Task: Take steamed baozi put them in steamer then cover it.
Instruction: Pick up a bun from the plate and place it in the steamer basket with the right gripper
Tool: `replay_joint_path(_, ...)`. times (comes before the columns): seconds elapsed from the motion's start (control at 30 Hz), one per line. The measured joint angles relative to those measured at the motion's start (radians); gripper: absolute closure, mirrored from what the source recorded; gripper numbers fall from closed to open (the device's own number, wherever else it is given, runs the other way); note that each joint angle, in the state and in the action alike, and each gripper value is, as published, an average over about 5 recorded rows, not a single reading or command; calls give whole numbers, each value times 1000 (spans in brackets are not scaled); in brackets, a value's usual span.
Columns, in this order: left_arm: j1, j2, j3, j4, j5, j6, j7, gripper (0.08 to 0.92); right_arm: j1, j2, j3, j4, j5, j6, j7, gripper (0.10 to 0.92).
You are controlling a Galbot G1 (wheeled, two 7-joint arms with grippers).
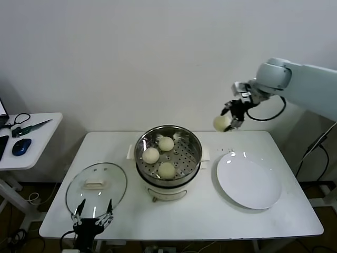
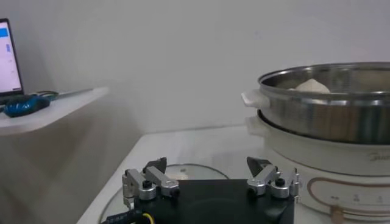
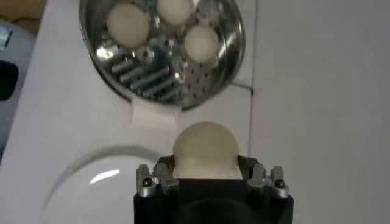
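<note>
A white bench point(image 1: 158, 221) carries the steamer point(image 1: 168, 155) holding three baozi point(image 1: 166, 169). The right gripper point(image 1: 230, 119) clamps a fourth baozi point(image 1: 221, 123) aloft beyond the plate point(image 1: 248, 182). The left gripper point(image 1: 93, 220) idles, spread open, beside the glass lid point(image 1: 96, 187).

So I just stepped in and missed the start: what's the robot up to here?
It is loading buns into the steamer. The right pincer holds one baozi in the air, above the table between the steamer and the white plate, which is bare. Three baozi already sit on the perforated tray. The glass lid lies on the table to the robot's left, with the left pincer open and idle beside it.
</note>
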Motion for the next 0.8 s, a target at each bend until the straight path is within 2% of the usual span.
replay_joint_path(0.33, 14, 3, -9, -23, -2, 13, -3, 177, -20, 128, -16, 99, 91, -122, 105, 338)
replay_joint_path(0.8, 17, 0, -20, -47, -34, 62, -16, 177, -192, 253, 9, 22, 37, -179, 172, 338)
